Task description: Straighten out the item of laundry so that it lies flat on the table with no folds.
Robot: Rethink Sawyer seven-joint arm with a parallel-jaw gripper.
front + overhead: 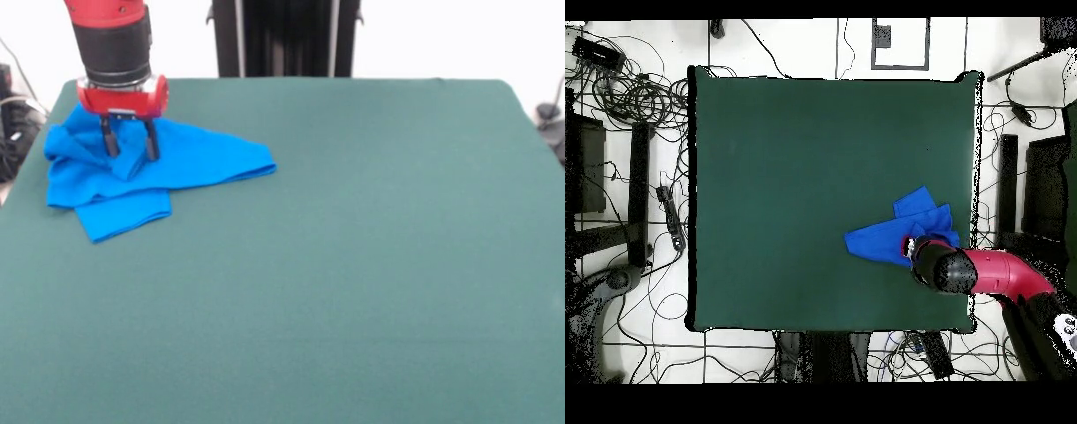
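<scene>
The bright blue T-shirt (pixel 190 159) lies bunched and folded over itself near the far left corner of the dark green table (pixel 353 265). Its print is hidden. One end stretches right as a long flap, and another flap points toward the near side. My gripper (pixel 130 150) stands straight down on the shirt's left part. Its two dark fingers (pixel 152 141) are apart, with a raised fold of cloth between them. In the overhead view the shirt (pixel 895 235) lies near the table's (pixel 795 180) lower right edge, and the red arm (pixel 995 275) covers the gripper.
The black pedestal (pixel 282 40) stands behind the table's far edge. Cables (pixel 625 90) and dark equipment lie on the white floor all round the table. The shirt lies close to the table's left edge (pixel 26 177) in the front view.
</scene>
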